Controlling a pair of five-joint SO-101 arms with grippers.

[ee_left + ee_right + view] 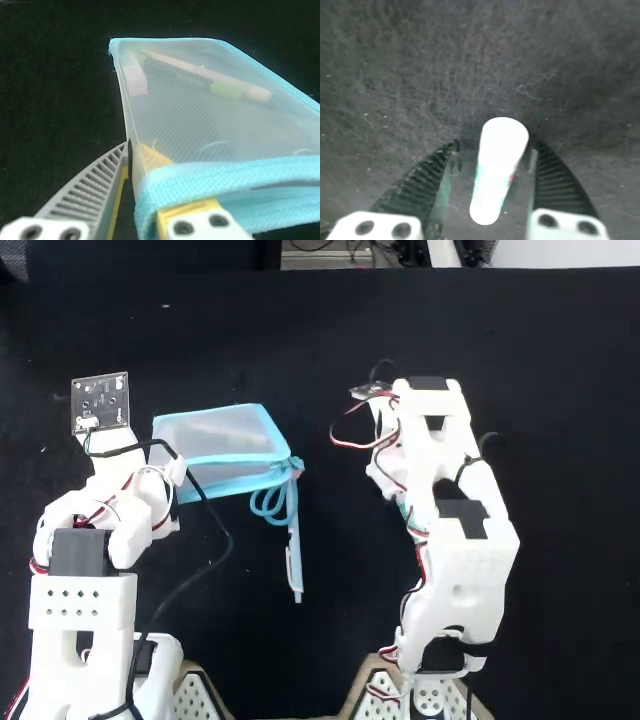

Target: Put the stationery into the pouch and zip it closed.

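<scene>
Black cloth table [560,360]. Left hand [136,151] pinching pouch [200,110] edge; right hand [496,147] spread around white item [496,172].

Blue-edged mesh pouch [222,445], white pen [210,80] inside

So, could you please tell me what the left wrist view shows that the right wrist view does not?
Left wrist view: the left gripper shut on the mesh pouch, with a white pen and a small white block inside. Right wrist view instead: a white rounded stick between the fingers of the open right gripper. Shared: the black cloth.
</scene>
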